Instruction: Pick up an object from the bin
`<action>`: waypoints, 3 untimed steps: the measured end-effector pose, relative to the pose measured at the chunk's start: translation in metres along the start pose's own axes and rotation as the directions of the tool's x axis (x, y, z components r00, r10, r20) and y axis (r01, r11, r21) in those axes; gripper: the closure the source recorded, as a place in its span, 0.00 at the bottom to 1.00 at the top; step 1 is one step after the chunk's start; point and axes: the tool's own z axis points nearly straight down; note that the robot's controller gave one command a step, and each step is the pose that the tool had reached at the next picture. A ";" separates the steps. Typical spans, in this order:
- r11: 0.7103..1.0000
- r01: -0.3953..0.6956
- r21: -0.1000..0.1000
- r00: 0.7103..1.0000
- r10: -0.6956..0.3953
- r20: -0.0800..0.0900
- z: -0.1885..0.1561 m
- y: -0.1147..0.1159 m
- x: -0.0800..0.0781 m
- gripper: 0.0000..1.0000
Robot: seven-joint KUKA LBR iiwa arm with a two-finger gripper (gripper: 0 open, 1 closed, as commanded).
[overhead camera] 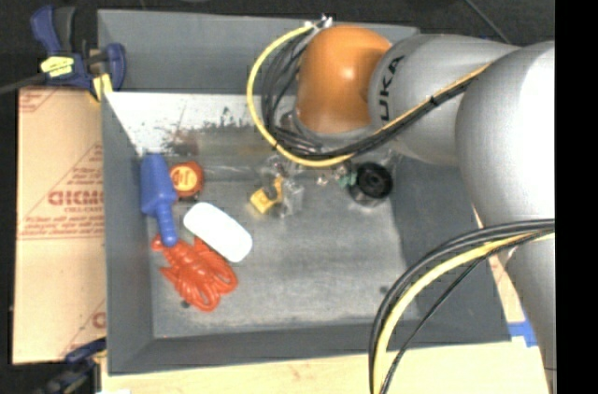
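Note:
My gripper (291,187) is down in the middle of the bin, under the arm's orange cover. A small yellow block (263,200) lies on the floor right at its left side; I cannot tell whether they touch. A black round cap-like thing (371,181) lies just to the gripper's right. Further left is a white oval soap-like piece (218,231).
Along the bin's left side are a blue-handled tool (156,191), a small orange round thing (186,178) and a red-orange rubbery tangle (197,273). The arm and its cables hang over the bin's back and right.

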 end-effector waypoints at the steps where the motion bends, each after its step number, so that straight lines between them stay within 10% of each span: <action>1: 1.000 0.000 0.000 1.000 0.000 0.000 0.000 0.000 0.000 1.00; 2: 1.000 -0.001 0.004 1.000 0.001 -0.003 -0.048 -0.002 -0.003 1.00; 3: 1.000 -0.003 0.002 1.000 0.003 -0.003 -0.008 -0.002 -0.002 1.00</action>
